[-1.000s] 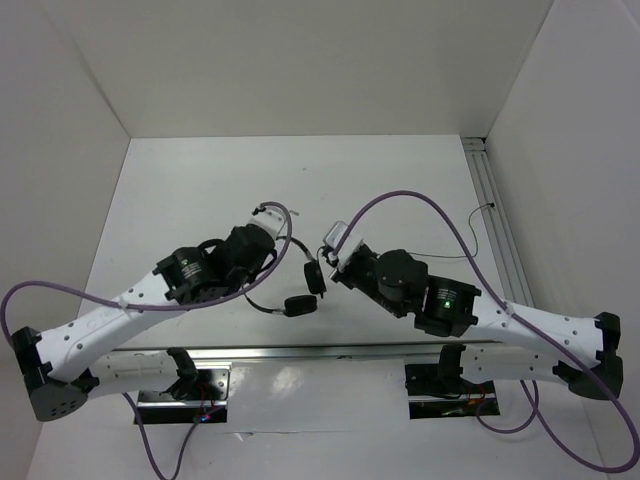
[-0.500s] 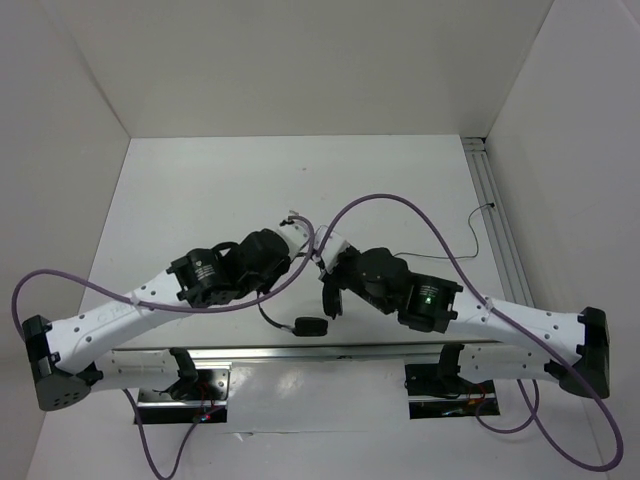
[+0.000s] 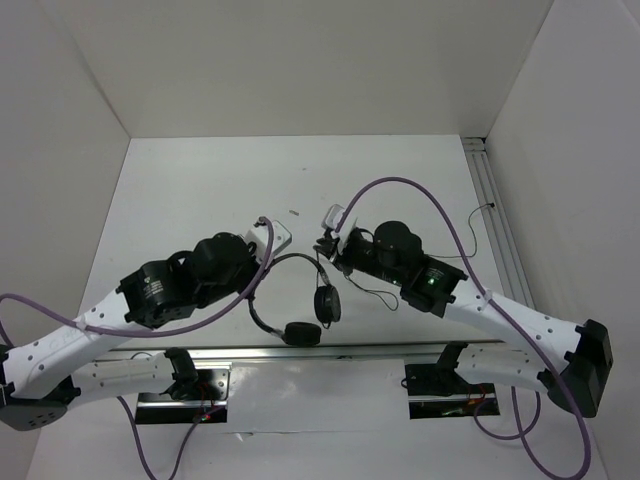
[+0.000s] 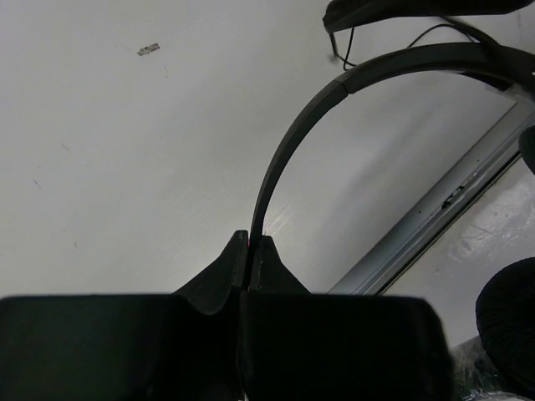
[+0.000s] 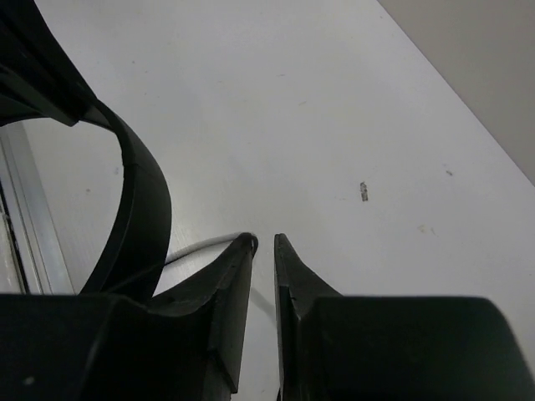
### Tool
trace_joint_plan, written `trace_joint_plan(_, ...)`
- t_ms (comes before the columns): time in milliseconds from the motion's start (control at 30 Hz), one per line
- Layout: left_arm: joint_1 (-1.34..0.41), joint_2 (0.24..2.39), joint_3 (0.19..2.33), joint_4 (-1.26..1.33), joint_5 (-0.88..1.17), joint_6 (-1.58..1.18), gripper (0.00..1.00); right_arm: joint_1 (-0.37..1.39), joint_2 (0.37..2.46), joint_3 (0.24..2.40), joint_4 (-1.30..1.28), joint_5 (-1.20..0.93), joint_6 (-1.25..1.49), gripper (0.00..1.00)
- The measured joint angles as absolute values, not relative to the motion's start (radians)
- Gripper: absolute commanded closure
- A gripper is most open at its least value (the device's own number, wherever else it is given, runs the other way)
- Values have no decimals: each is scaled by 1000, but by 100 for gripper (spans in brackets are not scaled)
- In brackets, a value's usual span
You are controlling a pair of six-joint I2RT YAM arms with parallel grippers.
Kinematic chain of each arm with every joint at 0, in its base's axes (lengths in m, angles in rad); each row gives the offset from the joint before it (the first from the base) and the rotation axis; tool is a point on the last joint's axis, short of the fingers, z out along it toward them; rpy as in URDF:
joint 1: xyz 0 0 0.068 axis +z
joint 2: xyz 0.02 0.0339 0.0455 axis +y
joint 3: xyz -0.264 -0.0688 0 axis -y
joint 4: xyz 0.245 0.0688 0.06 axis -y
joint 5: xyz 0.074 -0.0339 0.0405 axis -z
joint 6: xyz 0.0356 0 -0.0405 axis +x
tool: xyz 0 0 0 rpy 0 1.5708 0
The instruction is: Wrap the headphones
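Observation:
The black headphones hang between my two grippers in the top view. Their thin headband (image 3: 298, 257) arches above two round ear cups (image 3: 327, 303) near the table's front edge. My left gripper (image 3: 266, 270) is shut on the headband (image 4: 284, 150), which rises from between its tips (image 4: 251, 236). One ear cup (image 4: 510, 326) shows at the lower right of the left wrist view. My right gripper (image 3: 325, 255) is just right of the headband (image 5: 146, 209). Its jaws (image 5: 263, 240) stand almost closed, with the thin cord (image 5: 201, 246) running into them. The cord (image 3: 375, 298) trails right across the table.
A metal rail (image 3: 300, 351) runs along the near edge, and another (image 3: 495, 205) along the right side. White walls enclose the table. A small scrap (image 3: 294, 212) lies on the table beyond the grippers. Purple robot cables (image 3: 420, 192) loop over both arms.
My left arm has moved slightly toward the near edge with the headband. My right gripper has moved down a little. The ear cups now hang lower and more spread.

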State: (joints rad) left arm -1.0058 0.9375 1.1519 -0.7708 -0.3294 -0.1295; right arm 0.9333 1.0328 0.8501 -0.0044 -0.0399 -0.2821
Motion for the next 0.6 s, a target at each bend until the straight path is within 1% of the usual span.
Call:
trace_joint_plan(100, -1013, 931, 1152, -762, -315, -130, 100, 896, 1047, 850, 7, -137, -268, 71)
trace_joint_plan(133, -1014, 930, 1152, -757, -315, -131, 100, 886, 1054, 850, 12, -169, -262, 67)
trace_joint_plan(200, -1015, 926, 1152, -746, -312, -135, 100, 872, 1066, 850, 23, -224, -251, 62)
trace_joint_plan(333, -1016, 918, 1152, -731, -317, -139, 100, 849, 1072, 837, 67, -314, -227, 55)
trace_joint_plan(600, -1017, 912, 1179, -736, -354, -187, 100, 791, 1079, 750, 197, -418, -171, 55)
